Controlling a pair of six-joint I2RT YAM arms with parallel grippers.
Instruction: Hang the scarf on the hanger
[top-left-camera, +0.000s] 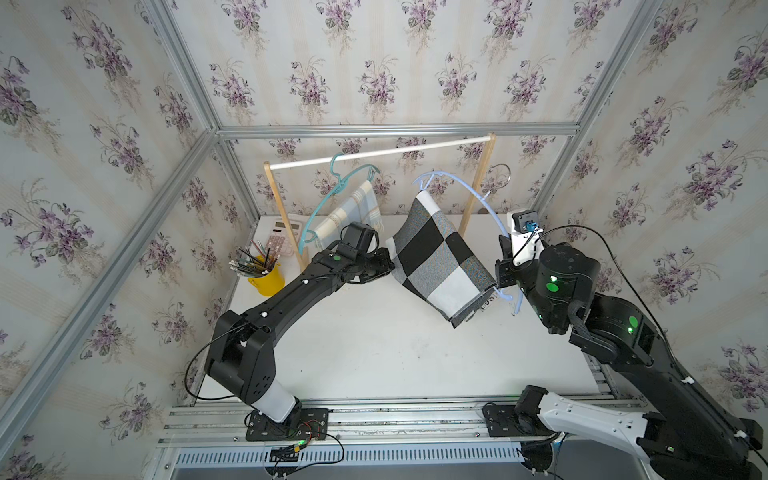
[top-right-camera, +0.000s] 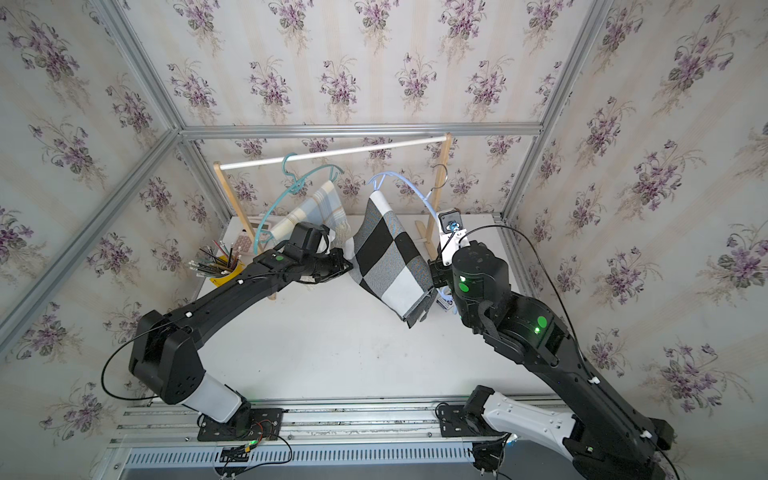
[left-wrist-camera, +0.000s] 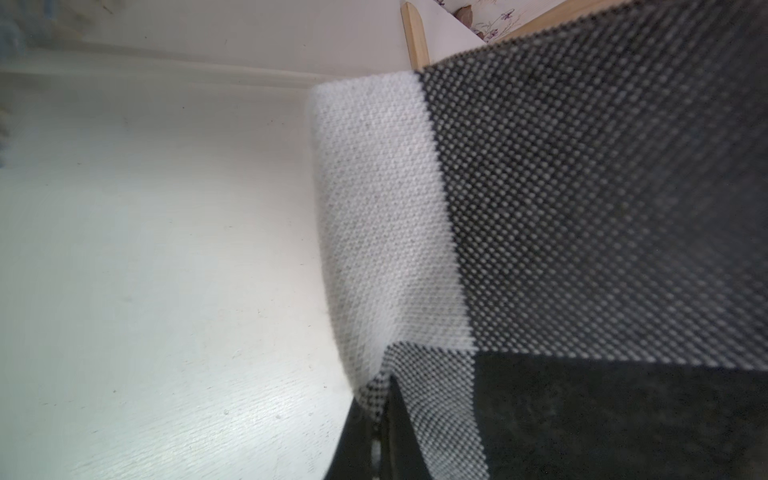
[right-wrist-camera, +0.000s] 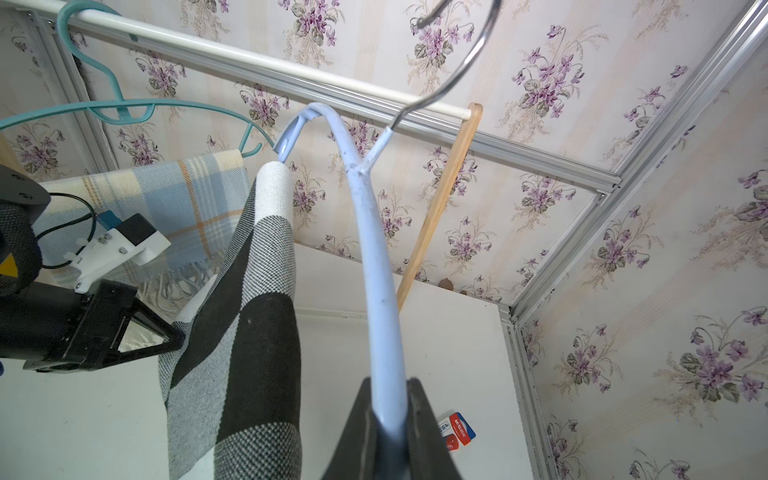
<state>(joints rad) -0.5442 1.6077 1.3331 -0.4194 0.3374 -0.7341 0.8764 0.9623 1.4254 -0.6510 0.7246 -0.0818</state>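
- Jaws of the left gripper (top-left-camera: 388, 266) pinch the checked scarf (top-left-camera: 440, 257) by its edge; the right gripper (right-wrist-camera: 390, 415) has its jaws clamped on the pale blue hanger (right-wrist-camera: 374, 249).
- The scarf is already draped over the hanger's bar.
- What's left, I'd guess, is letting go.

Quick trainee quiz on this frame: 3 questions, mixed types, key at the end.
1. True or false: the checked scarf is draped over the light blue hanger.
2. The right gripper is: A open; B shut on the light blue hanger; C shut on the checked scarf.
3. Fill in: the ___ gripper pinches the checked scarf's edge.
Key: 1 true; 2 B; 3 left gripper.
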